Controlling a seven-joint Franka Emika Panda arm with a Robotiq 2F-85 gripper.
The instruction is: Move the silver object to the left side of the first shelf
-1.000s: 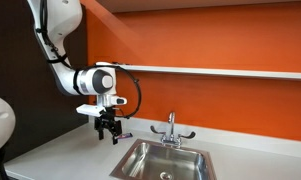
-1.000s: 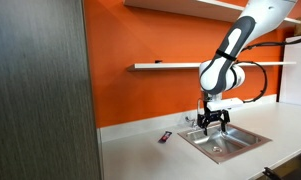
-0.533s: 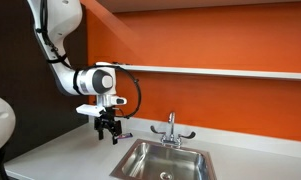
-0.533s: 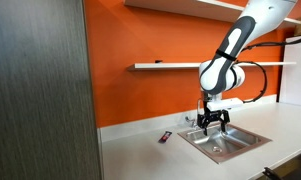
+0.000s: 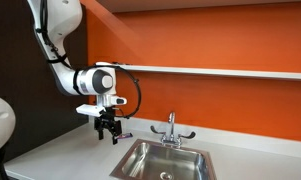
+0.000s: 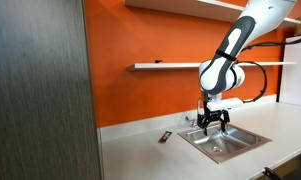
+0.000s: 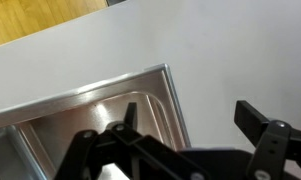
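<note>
The first shelf (image 5: 220, 72) is a thin white shelf across the orange wall; it also shows in the exterior view from the side (image 6: 220, 66). A small dark oblong bar, which I take for the silver object (image 6: 157, 63), lies on the shelf near its left end; it is too small to see well. My gripper (image 5: 110, 130) (image 6: 212, 122) hangs open and empty below the shelf, well above the counter at the sink's edge. In the wrist view the two fingers (image 7: 190, 112) stand apart with nothing between them, over the sink rim.
A steel sink (image 5: 165, 160) (image 6: 225, 142) (image 7: 100, 110) with a chrome faucet (image 5: 171, 128) is set into the white counter (image 7: 225, 50). A small purplish-dark stick (image 6: 164, 137) (image 5: 125, 137) lies on the counter. A tall dark wood cabinet (image 6: 40, 90) stands at the counter's end.
</note>
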